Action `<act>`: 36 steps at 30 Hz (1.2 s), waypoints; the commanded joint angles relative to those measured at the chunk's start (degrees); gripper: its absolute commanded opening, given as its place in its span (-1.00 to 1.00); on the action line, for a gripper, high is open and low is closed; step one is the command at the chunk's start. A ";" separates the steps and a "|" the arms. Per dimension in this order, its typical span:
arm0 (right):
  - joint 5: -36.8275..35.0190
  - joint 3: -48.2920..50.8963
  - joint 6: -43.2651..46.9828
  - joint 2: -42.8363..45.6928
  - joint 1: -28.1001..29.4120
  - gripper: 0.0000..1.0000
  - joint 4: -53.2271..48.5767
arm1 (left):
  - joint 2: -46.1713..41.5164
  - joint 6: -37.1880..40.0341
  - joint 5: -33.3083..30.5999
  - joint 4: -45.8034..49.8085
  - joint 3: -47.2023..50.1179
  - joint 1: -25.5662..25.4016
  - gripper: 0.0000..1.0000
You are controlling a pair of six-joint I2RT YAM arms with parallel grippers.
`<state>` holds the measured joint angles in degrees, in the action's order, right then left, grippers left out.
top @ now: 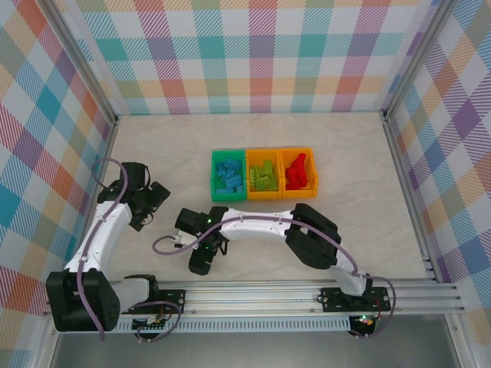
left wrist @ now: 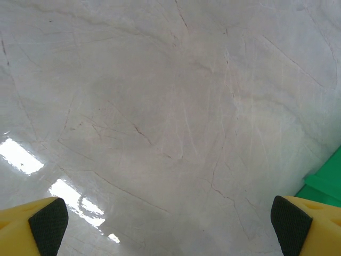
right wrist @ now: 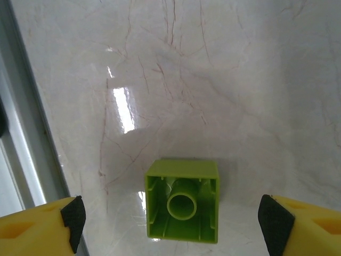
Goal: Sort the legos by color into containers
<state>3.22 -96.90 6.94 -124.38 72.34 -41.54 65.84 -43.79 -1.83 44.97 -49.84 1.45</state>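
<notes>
Three containers stand in a row at mid-table: a green bin [top: 228, 175] with blue legos [top: 229, 178], an orange bin [top: 263, 174] with lime green legos [top: 264, 176], and an orange bin [top: 298, 170] with red legos [top: 298, 172]. One lime green lego [right wrist: 183, 201] lies upside down on the table, its hollow underside facing me. My right gripper [right wrist: 174, 218] hangs open over it, one fingertip on each side and neither touching it. In the top view that gripper [top: 201, 259] is near the front edge. My left gripper [top: 153, 198] [left wrist: 169, 226] is open over bare table.
A corner of the green bin [left wrist: 326, 181] shows at the right edge of the left wrist view. The metal front rail [right wrist: 21, 133] runs close by the right gripper. Checked walls enclose the marble table [top: 345, 153] on three sides.
</notes>
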 commanded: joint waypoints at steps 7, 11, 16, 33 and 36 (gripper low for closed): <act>-2.29 -5.84 2.21 -4.79 1.13 0.34 -5.87 | -1.94 1.70 1.14 1.72 0.88 1.69 1.00; -3.61 -8.31 1.11 -6.38 1.10 0.03 -6.82 | -1.82 1.85 1.30 1.44 1.00 1.97 1.00; -6.14 -9.81 0.82 -7.61 1.01 -0.38 -8.39 | -1.65 2.03 1.23 1.26 1.30 2.23 1.00; -6.56 -0.05 -13.55 16.06 -23.26 -0.45 -5.00 | 1.55 4.12 1.89 0.52 0.21 2.53 1.00; -5.71 -2.05 -15.92 15.34 -30.38 -0.45 -7.58 | 1.17 4.21 1.83 0.56 0.79 2.51 1.00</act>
<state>-3.11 -98.37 -4.80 -107.90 45.63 -45.87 67.07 -40.84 -0.43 44.91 -49.63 2.94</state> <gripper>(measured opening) 0.327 0.999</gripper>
